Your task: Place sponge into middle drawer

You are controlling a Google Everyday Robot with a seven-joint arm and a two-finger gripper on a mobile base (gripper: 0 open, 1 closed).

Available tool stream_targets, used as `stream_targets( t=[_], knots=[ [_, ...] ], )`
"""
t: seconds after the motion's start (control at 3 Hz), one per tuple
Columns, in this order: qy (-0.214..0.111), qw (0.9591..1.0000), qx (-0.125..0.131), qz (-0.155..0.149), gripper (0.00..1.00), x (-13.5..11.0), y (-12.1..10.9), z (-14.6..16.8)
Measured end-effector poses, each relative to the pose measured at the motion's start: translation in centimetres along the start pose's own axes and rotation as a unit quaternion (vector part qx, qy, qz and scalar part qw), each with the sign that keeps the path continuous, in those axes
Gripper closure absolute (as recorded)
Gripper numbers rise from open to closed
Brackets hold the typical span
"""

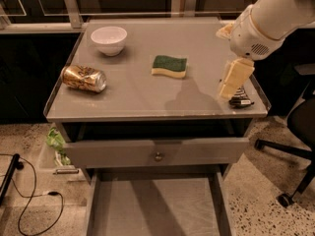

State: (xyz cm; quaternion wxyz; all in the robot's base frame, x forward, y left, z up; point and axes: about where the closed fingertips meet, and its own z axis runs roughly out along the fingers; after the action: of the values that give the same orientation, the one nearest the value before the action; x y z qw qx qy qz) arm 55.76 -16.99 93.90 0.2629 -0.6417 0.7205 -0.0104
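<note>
Sponge [169, 66]: one, tabletop [138, 95] centre; one end effector [226, 92] near right edge, grip empty.

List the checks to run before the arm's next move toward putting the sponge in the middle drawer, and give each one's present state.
1. Green-topped yellow foam sponge lies free on the grey tabletop: ok.
2. Wide shallow grey middle drawer is pulled open: ok.
3. Cream gripper is at the sponge: not ok; it hangs to the right, over the black snack wrapper.
4. Nothing stands between gripper and sponge: ok.
5. Gripper holds nothing: ok.
</note>
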Motion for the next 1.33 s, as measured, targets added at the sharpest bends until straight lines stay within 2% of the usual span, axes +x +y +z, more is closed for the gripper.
stream_targets(
  t=[0.33,0.67,1.0,1.33],
  knots=[
    [-0.034,0.9994,-0.005,0.004,0.0,-0.2,-1.0,2.5],
    [-0.088,0.996,-0.015,0.004,0.0,-1.4,-3.0,5.5],
    [-0.138,0.9898,-0.033,0.005,0.0,-3.2,-4.8,7.9],
    [-0.17,0.9838,-0.053,0.024,0.0,-3.9,-6.4,10.5]
  ],
)
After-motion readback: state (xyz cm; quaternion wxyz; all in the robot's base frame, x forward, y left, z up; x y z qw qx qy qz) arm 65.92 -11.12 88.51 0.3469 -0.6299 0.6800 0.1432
